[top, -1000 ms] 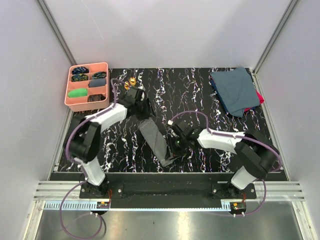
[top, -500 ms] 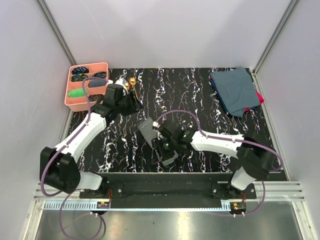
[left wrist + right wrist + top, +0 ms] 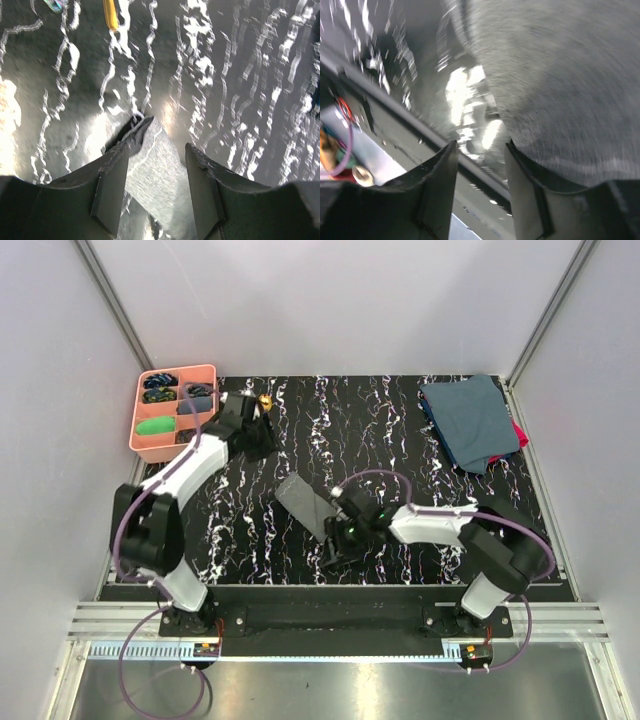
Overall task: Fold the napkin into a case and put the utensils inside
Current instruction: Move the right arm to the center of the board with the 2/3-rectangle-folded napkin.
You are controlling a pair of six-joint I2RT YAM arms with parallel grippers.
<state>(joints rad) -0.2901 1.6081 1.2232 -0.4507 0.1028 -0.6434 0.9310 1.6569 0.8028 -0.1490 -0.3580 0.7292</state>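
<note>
- Top view alone: tray far left, gold utensil near left gripper
- Left wrist: jaws apart, empty; napkin below, and an orange handle, cut off at top
- Centre: napkin, narrow folded strip, flat on table
- Right gripper at its near end, jaws apart; wrist view blurred, contact unclear

Looks down past the pincer, dark fingers parted with nothing clamped between them. Finds the grey napkin filling the upper right, blurred, its rounded edge ending just above the right finger. Catches the black, white-veined bench at the upper left, glare on it near the fingertips. Takes in the bench's front edge slanting across the lower left, with a red wire and a purple cable beyond.
</note>
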